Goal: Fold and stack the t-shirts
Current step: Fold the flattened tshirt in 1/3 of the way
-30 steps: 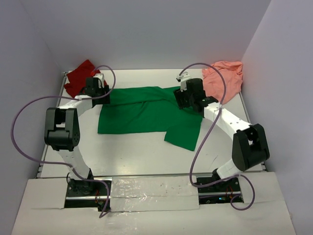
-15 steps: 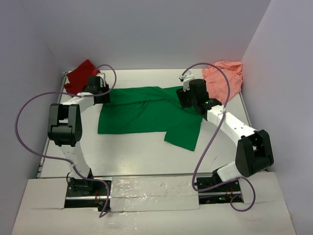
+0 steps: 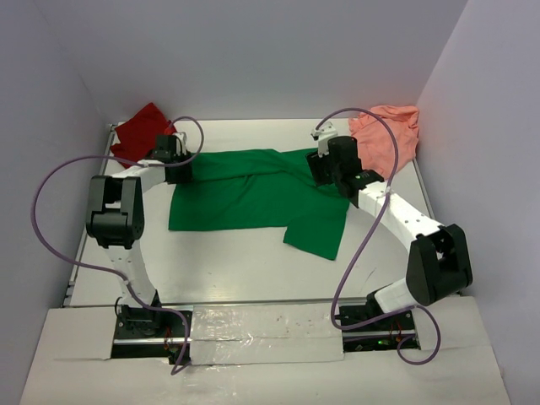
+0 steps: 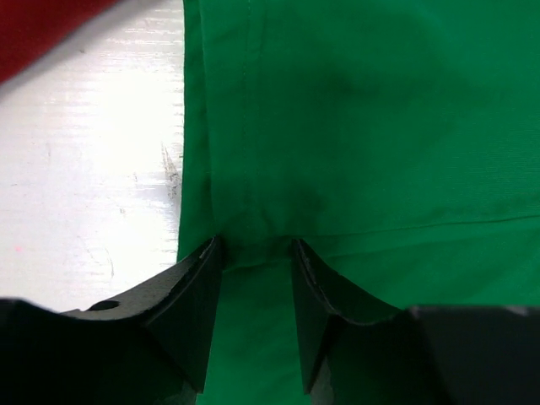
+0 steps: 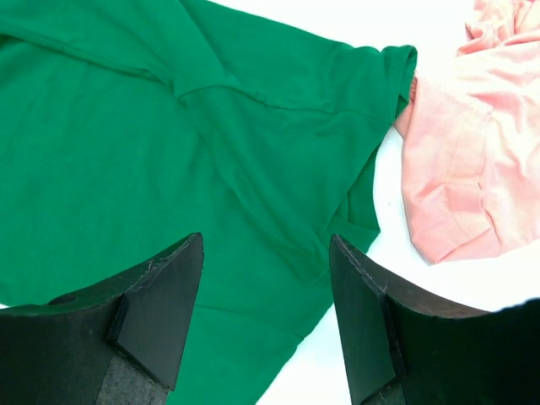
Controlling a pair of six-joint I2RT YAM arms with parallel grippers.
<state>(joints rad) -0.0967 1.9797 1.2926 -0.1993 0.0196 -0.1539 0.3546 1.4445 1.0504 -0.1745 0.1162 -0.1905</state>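
The bright green t-shirt [image 3: 253, 190] lies spread flat mid-table, with one flap folded down at its front right. My left gripper [image 3: 180, 164] is pressed onto its left edge. In the left wrist view the jaws [image 4: 256, 249] stand half open, with a puckered ridge of green cloth [image 4: 363, 126] between the tips. My right gripper [image 3: 325, 173] hovers wide open over the shirt's right sleeve area [image 5: 126, 143], gripping nothing [image 5: 266, 245]. The dark red t-shirt [image 3: 135, 131] is bunched at the back left and the salmon pink t-shirt [image 3: 388, 135] at the back right.
The white table [image 3: 236, 261] is walled on the left, back and right. In the left wrist view the red t-shirt [image 4: 34, 25] lies just beyond the green hem. In the right wrist view the pink t-shirt [image 5: 472, 152] lies right beside the green sleeve. Purple cables loop over both arms.
The left jaws have narrowed around the green shirt's left edge and the left arm has shifted slightly. The right gripper has edged a little right and back, still wide open.
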